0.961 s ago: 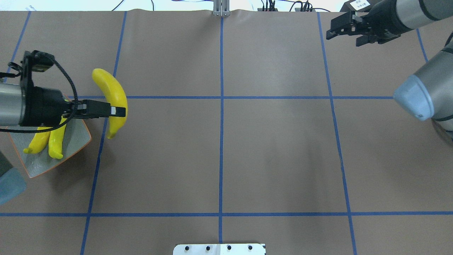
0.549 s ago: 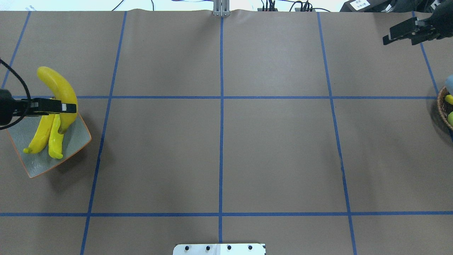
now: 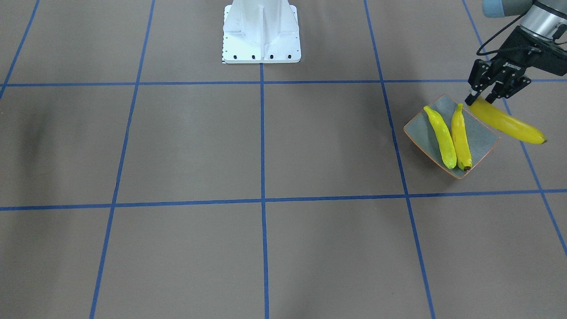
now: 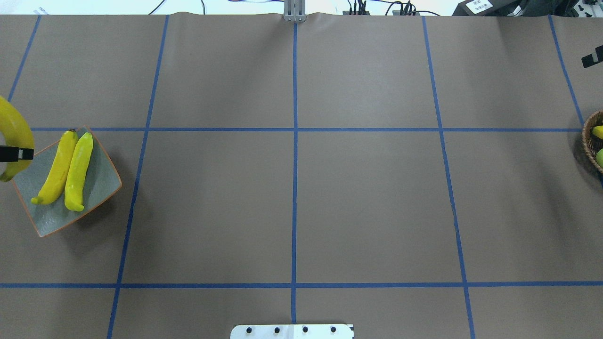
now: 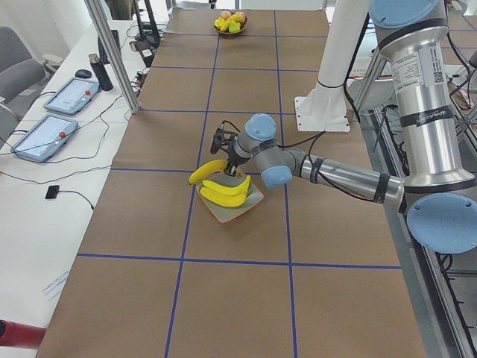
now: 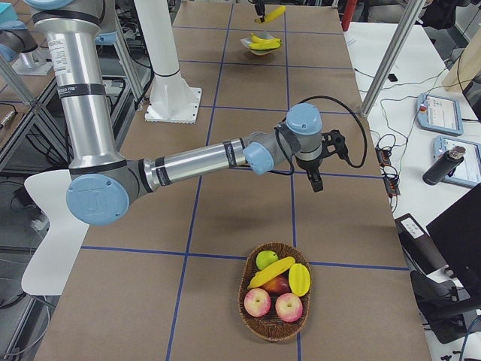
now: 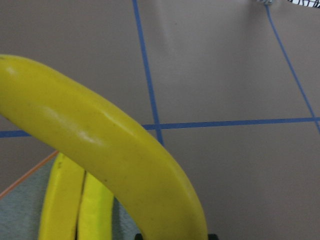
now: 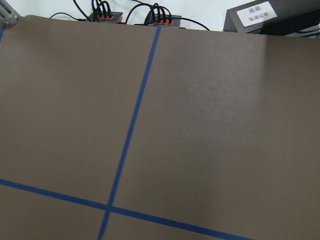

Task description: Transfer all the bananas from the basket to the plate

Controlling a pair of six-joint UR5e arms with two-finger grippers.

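My left gripper is shut on one end of a yellow banana, which hangs tilted over the plate's outer edge. The plate is a grey-green dish with an orange rim. Two bananas lie side by side on it. In the overhead view the held banana sits at the far left edge. The wicker basket holds one banana among other fruit. My right gripper hovers over bare table beyond the basket. Only a black sliver of it shows overhead, so I cannot tell its state.
The basket also holds two red apples, a green fruit and a yellow fruit. The robot's white base stands at the table's middle edge. Blue tape lines grid the brown table. Tablets and cables lie on side desks.
My left gripper has carried the banana leftward, from right of the plate across it to its outer edge. The right arm has drawn back to the right, almost out of the overhead view.
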